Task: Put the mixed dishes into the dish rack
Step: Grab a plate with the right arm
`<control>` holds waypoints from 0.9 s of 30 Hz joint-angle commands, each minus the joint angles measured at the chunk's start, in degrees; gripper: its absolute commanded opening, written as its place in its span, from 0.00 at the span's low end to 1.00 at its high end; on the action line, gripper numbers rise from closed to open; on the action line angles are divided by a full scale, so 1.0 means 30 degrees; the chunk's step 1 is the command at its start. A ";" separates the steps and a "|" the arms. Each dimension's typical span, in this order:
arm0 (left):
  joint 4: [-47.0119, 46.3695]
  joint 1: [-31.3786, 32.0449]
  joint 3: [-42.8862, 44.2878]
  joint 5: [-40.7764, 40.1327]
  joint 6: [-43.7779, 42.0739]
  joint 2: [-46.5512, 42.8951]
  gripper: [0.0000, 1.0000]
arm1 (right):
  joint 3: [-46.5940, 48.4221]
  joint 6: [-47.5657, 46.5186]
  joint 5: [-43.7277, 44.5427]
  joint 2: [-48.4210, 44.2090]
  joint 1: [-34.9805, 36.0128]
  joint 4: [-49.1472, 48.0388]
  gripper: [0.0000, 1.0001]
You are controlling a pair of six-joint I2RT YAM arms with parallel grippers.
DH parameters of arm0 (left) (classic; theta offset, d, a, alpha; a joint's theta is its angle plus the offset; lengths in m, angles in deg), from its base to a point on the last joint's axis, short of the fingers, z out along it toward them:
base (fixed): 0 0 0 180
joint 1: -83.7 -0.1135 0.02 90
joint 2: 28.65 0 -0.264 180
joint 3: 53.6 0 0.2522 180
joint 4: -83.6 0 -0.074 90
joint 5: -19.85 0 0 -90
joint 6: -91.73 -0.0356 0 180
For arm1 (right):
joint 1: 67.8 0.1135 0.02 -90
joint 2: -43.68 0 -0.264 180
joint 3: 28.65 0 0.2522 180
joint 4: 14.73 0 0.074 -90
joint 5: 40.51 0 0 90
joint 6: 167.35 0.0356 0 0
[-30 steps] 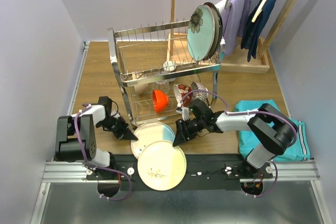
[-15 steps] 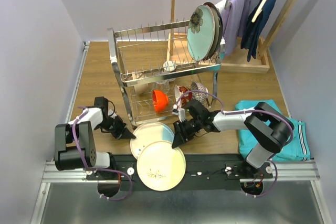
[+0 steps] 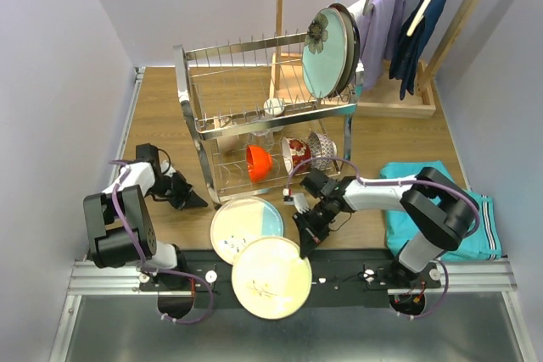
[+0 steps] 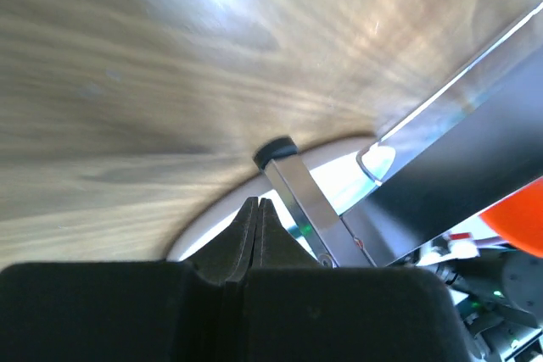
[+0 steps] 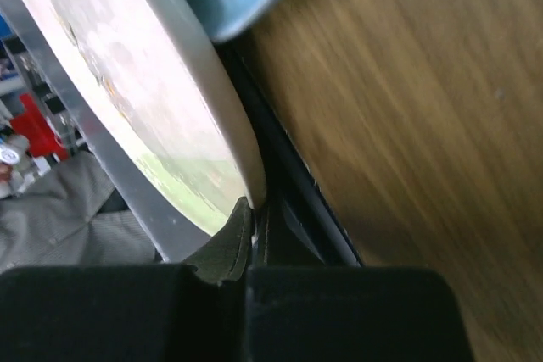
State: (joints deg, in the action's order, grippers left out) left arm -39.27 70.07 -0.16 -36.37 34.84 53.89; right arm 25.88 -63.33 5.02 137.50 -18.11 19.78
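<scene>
While the rack (image 3: 183, 82) holds bowls (image 3: 259, 161), right end effector (image 3: 303, 243) seemingly pinches plate (image 3: 271, 279); left end effector (image 3: 198, 203) closed.

L: we hold our arm low, reaching inward, left hand (image 3: 199, 203) closed | R: we stretch our forearm leftward, right hand (image 3: 302, 247) closed.

Top view fixed high behind the near edge, looking down over the table (image 3: 161, 125); 2 wrist views skim it close, left sharing the dish rack (image 3: 280, 117) foot, right the pale green plate (image 3: 271, 277).
</scene>
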 commanded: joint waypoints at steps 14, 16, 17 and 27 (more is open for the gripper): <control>0.0922 -0.2254 0.2329 0.0311 -0.2186 0.0873 0.00 | 0.4680 -0.2356 0.0966 -0.7363 -0.0451 0.4511 0.00; 0.0864 -0.2313 0.2446 0.0458 -0.2244 0.1049 0.00 | 0.6235 -0.4081 0.1285 -0.7807 -0.0480 0.4916 0.00; 0.0893 -0.2313 0.2476 0.0488 -0.2506 0.1137 0.00 | 0.8041 -0.4755 0.1926 -0.7778 -0.0480 0.5614 0.00; 0.0600 -0.3074 0.3501 -0.0565 -0.3885 0.2251 0.00 | 1.5375 -0.7575 0.3598 -0.7896 -0.0451 0.7088 0.00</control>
State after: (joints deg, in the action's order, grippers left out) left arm -37.06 61.99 8.30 -36.42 25.88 60.01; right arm 62.82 -84.16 14.73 114.90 -19.51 40.17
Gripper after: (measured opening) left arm 0.007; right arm 0.016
